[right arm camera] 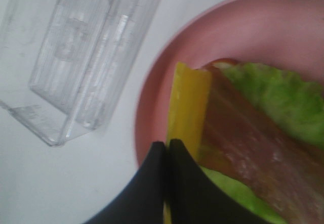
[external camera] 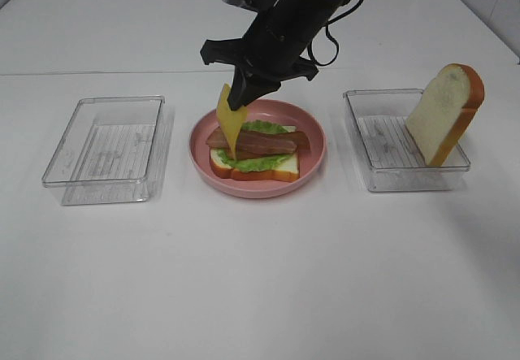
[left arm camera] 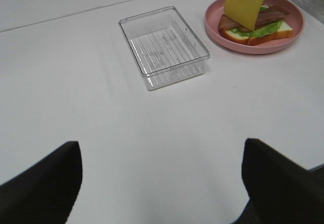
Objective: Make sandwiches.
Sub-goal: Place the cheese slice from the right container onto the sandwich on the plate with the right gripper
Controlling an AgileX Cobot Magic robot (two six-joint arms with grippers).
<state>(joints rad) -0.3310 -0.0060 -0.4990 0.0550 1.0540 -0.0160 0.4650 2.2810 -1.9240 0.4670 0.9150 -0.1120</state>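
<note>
The partly built sandwich lies on a round pink plate: a bottom bread slice, green lettuce and brown bacon. My right gripper reaches in from the back and is shut on a yellow cheese square, which hangs upright with its lower corner at the bacon's left part. The right wrist view shows the fingers pinching the cheese edge-on beside the bacon. A second bread slice leans in the right container. My left gripper is open and empty over bare table.
An empty clear container stands left of the plate and also shows in the left wrist view. The plate and the hanging cheese show there too.
</note>
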